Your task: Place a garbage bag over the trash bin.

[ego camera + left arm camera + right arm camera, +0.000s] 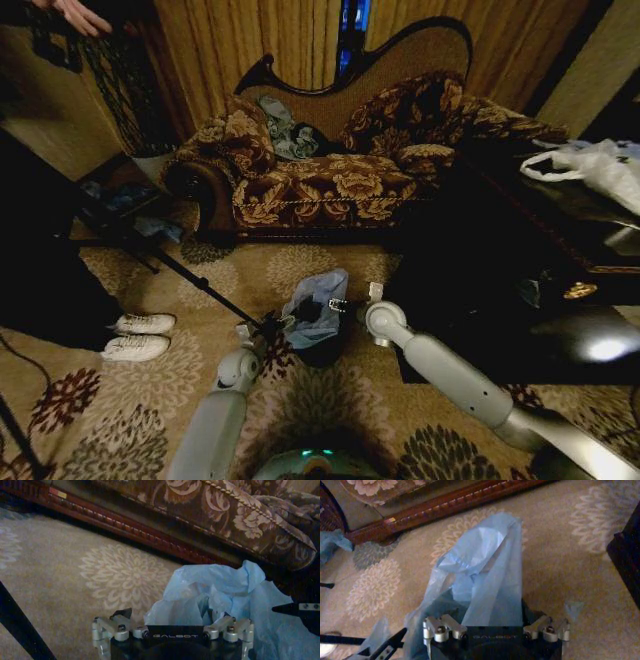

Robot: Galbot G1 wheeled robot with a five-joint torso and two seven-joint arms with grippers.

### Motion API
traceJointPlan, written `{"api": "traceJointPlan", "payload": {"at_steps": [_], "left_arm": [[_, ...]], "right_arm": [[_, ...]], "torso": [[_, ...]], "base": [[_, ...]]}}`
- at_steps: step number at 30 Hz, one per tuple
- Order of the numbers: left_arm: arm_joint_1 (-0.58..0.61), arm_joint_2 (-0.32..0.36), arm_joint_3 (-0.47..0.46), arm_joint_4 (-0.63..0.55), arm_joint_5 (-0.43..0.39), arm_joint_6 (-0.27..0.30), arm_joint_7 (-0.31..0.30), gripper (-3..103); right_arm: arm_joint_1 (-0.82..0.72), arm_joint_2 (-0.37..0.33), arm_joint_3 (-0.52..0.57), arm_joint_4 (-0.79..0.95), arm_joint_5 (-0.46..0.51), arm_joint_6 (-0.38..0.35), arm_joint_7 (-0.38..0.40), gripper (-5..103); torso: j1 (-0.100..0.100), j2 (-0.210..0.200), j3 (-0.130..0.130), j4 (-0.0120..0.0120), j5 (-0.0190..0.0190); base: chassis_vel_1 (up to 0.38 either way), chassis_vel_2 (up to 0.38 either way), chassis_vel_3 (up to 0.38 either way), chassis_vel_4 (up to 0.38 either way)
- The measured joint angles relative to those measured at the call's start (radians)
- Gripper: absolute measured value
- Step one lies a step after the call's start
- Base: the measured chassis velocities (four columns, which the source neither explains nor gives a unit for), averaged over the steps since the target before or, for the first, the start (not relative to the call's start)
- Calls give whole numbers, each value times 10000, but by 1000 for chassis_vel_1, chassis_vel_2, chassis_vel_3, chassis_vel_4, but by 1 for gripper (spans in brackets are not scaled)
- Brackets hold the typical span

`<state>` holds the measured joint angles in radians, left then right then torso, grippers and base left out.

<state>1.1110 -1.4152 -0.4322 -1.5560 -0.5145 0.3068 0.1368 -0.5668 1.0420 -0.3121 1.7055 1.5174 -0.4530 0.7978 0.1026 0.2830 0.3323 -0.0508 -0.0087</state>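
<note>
On a floral carpet (330, 400) before a patterned sofa (330, 170), your robot's two arms meet at the garbage bag (315, 305), which stands crumpled and upright over the trash bin (322, 350); of the bin you can make out only a dark rounded shape beneath the pale blue film, and how far the film has gone over the rim cannot be told.

At far left, a person's white shoes (138, 336) rest on the carpet beside a black tripod leg (190, 275) that slants toward the bag. Your left gripper (272, 325) sits at the bag's left edge; in the left wrist view the left gripper (172, 624) has blue film bunched up just ahead of its fingers (122, 614), and they are spread, not pinching the plastic.

At centre, the bag rises in a wrinkled peak, open and slack at the top. Your right gripper (345, 305) reaches in from the right at the bag's upper edge. In the right wrist view a strip of film runs straight down into the right gripper (492, 624), between its two finger mounts; it is closing but not yet clamped on the bag.

At right stands a dark glossy table (560, 260) carrying a white plastic bag (595, 165).
</note>
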Motion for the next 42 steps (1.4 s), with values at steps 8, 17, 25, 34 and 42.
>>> {"api": "traceJointPlan", "payload": {"at_steps": [8,17,25,34,42], "left_arm": [[13,-12,-7,41,-29,-1,-8,100],[76,-10,-17,39,-79,-6,-14,100],[38,-30,-8,-14,-182,-24,-18,100],[5,-45,-29,-3,-257,-85,-42,100],[27,-36,-44,1,-323,-140,-55,100]], "right_arm": [[-115,215,-175,35,-175,190,-6,73],[-124,207,-424,-73,-996,352,-464,37],[20,-23,-713,-31,-1828,388,-833,10],[72,-85,-1008,-85,-2934,519,-1156,0],[153,-375,-1557,-83,-4943,871,-1917,0]], "torso": [[0,0,0,0,0],[0,0,0,0,0],[0,0,0,-1,1],[0,-2,0,-1,1],[0,-2,0,-1,1]], "base": [[0,0,0,0],[0,0,0,0],[0,0,0,0],[0,0,0,0],[0,0,0,0]]}}
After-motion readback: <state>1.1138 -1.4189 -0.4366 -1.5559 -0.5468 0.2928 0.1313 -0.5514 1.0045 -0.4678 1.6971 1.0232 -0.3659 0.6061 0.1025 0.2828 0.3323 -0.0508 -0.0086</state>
